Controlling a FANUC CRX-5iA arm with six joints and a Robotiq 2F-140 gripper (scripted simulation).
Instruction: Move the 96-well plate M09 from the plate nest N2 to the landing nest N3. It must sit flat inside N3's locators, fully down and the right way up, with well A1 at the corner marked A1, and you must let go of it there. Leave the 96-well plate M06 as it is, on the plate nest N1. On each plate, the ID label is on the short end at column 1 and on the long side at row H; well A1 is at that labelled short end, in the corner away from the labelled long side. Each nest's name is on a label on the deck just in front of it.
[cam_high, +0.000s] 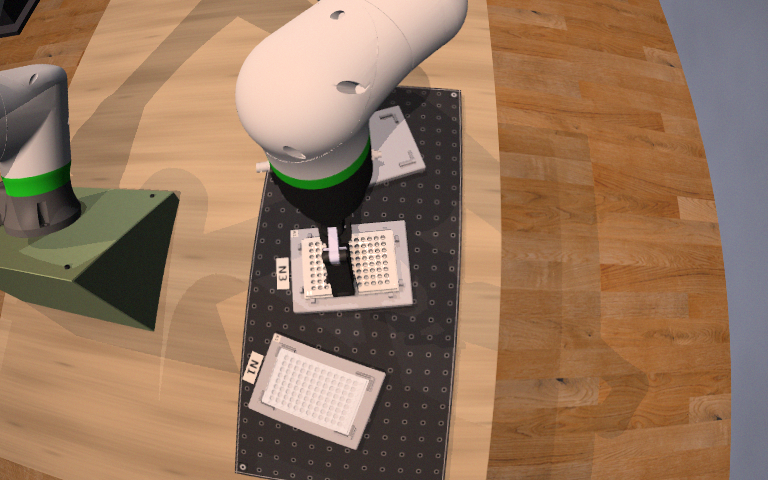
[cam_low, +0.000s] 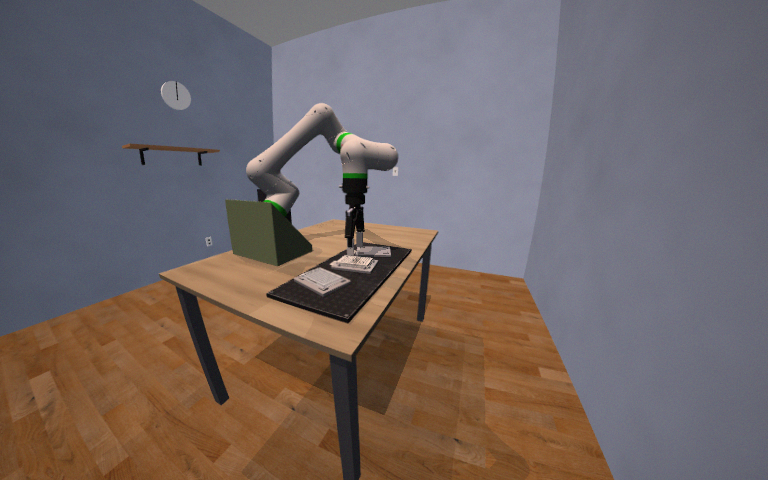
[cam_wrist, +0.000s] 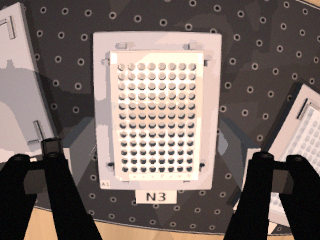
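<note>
Blue-grey walls and a plank floor surround a wooden table (cam_low: 237, 285) carrying a black perforated deck mat (cam_high: 430, 316). At the centre of the top view, the white 96-well plate M09 (cam_high: 373, 261) lies inside the pale grey landing nest N3 (cam_high: 351, 302), whose name shows on a white label (cam_high: 282, 273) at its left. In the wrist view the plate sits square within the nest's small locator tabs and looks level and well-side up. Its ID labels are too small to read, but the A1 mark at the nest's lower-left corner is legible in the wrist view.

Above it hangs the black two-finger gripper (cam_wrist: 159, 180), its fingers spread wide on either side of the nest, apart from the plate and grasping nothing. Judging by this, placing and release are done and the step in hand is the retreat. The next move calls for a straight vertical lift so that neither finger catches the plate's long edges.

Toward the upper middle of the top view, the grey plate nest N2 (cam_high: 404, 144) stands bare, partly hidden by the white arm (cam_high: 334, 84). At lower centre, the white 96-well plate M06 (cam_high: 314, 390) rests in the grey plate nest N1 (cam_high: 365, 416). An olive-green wedge pedestal (cam_high: 124, 271) holds the arm's base at the left.
</note>
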